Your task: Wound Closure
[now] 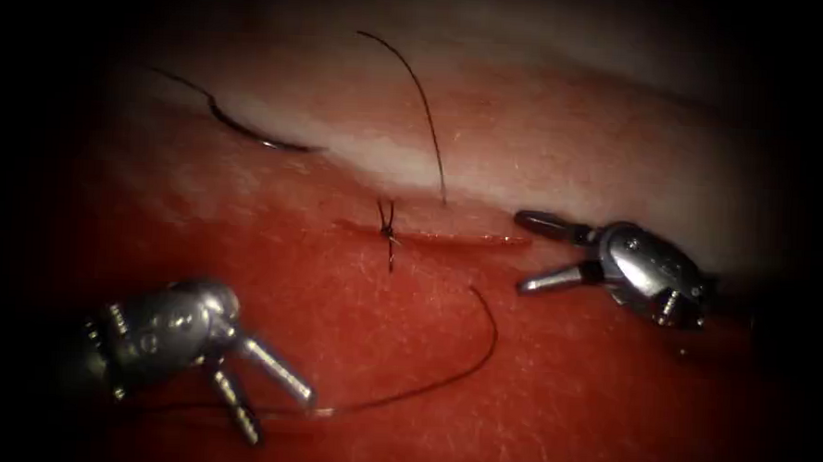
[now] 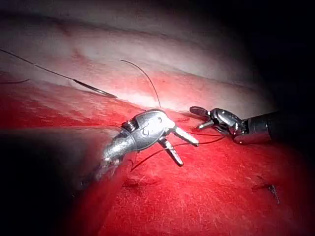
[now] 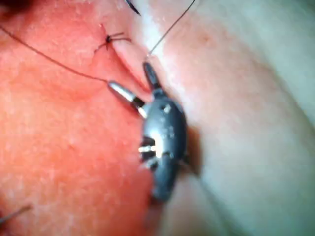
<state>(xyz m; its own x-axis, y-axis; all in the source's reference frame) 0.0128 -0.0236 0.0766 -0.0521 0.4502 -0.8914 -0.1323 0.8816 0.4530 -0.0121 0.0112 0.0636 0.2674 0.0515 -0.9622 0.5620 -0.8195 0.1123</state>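
Note:
The curved needle lies loose on the pale tissue, up and left of the cut, held by neither tool and not in the tissue. It also lies free in the left wrist view. A tied knot sits at the cut's left end. My left tool is at the lower left, open and holding nothing. A thread curves across the red tissue past its fingertips. My right tool is open astride the cut's right end, holding nothing. The right wrist view has these jaws and the knot.
A second length of thread arcs up from the tissue just above the cut. The tissue below the cut is red. A pale fatty band runs above it. Another stitch is in the left wrist view.

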